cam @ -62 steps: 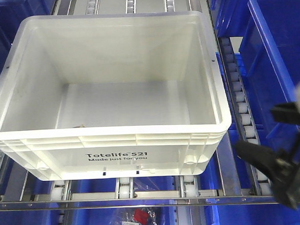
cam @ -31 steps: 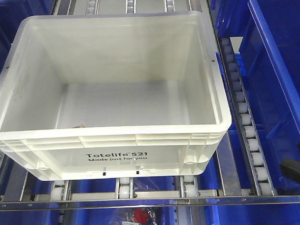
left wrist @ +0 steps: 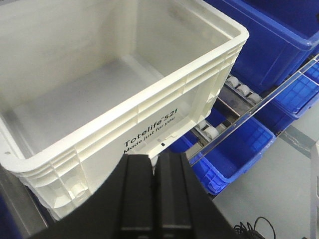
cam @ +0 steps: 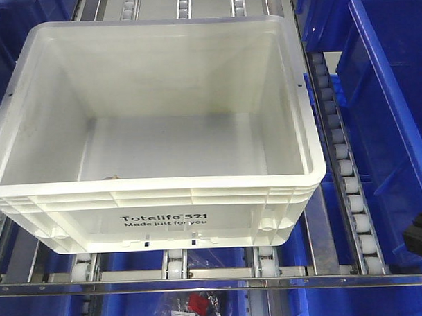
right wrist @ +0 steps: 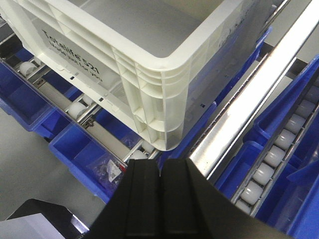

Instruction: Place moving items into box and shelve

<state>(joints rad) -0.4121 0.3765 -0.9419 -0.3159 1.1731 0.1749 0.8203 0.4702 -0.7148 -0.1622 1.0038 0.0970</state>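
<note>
Box (cam: 157, 201) sits on the roller shelf (cam: 339, 160), centre of the front view, practically empty (one small brownish speck at 7 o'clock on its floor, can't identify). No plush items visible. Left gripper (left wrist: 153, 167) and right gripper (right wrist: 160, 172): jaws pressed together, holding nothing. Loading looks barely started.

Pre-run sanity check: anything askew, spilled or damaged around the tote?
Nothing damaged or spilled. The white tote sits squarely on the roller rack. One small brownish scrap lies by its front wall; too small to identify.
</note>
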